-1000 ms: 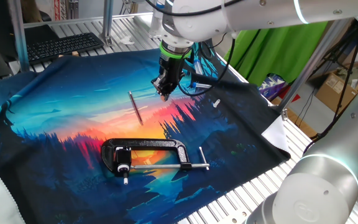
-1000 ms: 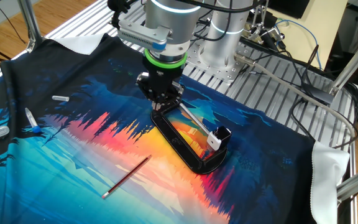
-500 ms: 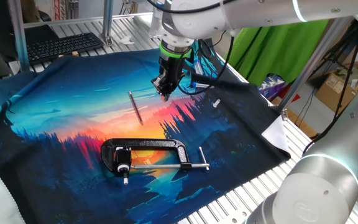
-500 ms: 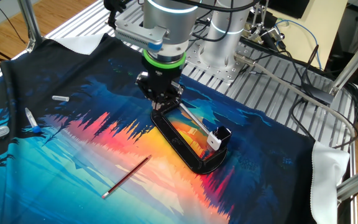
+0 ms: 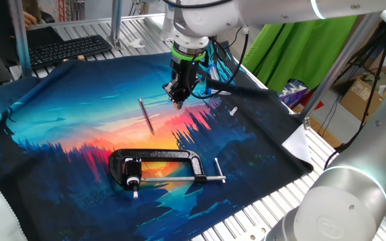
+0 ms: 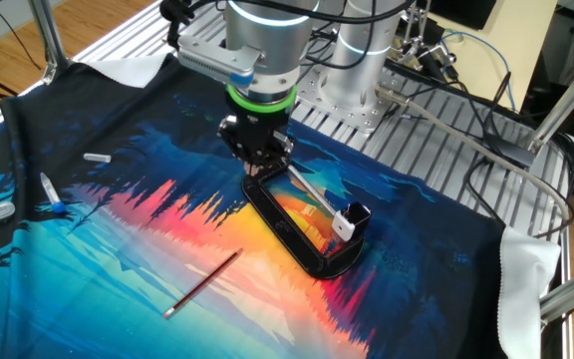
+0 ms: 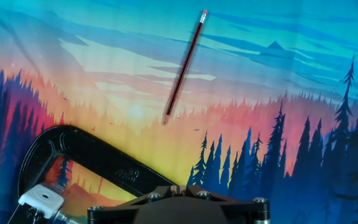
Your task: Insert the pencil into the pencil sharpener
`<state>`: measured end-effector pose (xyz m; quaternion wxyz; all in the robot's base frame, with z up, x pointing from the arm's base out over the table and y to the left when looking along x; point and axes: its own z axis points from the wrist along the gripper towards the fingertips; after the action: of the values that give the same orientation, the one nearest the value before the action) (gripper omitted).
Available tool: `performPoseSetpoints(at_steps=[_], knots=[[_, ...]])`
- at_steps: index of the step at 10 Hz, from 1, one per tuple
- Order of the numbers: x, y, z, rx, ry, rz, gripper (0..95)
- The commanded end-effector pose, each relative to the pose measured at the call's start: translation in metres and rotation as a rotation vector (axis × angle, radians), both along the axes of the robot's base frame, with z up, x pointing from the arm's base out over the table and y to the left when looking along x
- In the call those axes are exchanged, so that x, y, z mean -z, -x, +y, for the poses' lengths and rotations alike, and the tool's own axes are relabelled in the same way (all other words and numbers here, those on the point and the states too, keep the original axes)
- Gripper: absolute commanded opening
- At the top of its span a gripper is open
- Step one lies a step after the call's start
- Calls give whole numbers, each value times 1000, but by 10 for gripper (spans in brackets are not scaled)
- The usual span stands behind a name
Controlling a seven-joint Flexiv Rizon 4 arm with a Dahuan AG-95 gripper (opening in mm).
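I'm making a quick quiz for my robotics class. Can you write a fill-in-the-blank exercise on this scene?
1. The pencil lies flat on the printed ____.
2. The pincer hangs above the cloth and holds ____.
3. The big black clamp is shaped like the letter ____.
4. In the hand view, the pencil lies ____ the clamp without touching it.

Missing words: cloth; nothing; C; beyond

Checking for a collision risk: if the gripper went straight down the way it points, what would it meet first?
Probably bare printed cloth. The gripper hangs between the pencil and the black clamp, apparently over neither, though the clamp's frame sits close in the hand view.
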<state>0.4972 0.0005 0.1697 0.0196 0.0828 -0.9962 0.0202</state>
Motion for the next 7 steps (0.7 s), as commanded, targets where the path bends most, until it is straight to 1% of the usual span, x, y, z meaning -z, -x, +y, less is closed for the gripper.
performPoseSetpoints(at_steps=[1,5,6,7], knots=[[0,2,0,0,-1,15,0],[0,3,0,9,-1,12,0],[2,2,1,21,-2,9,0],[5,1,2,61,-5,6,0]])
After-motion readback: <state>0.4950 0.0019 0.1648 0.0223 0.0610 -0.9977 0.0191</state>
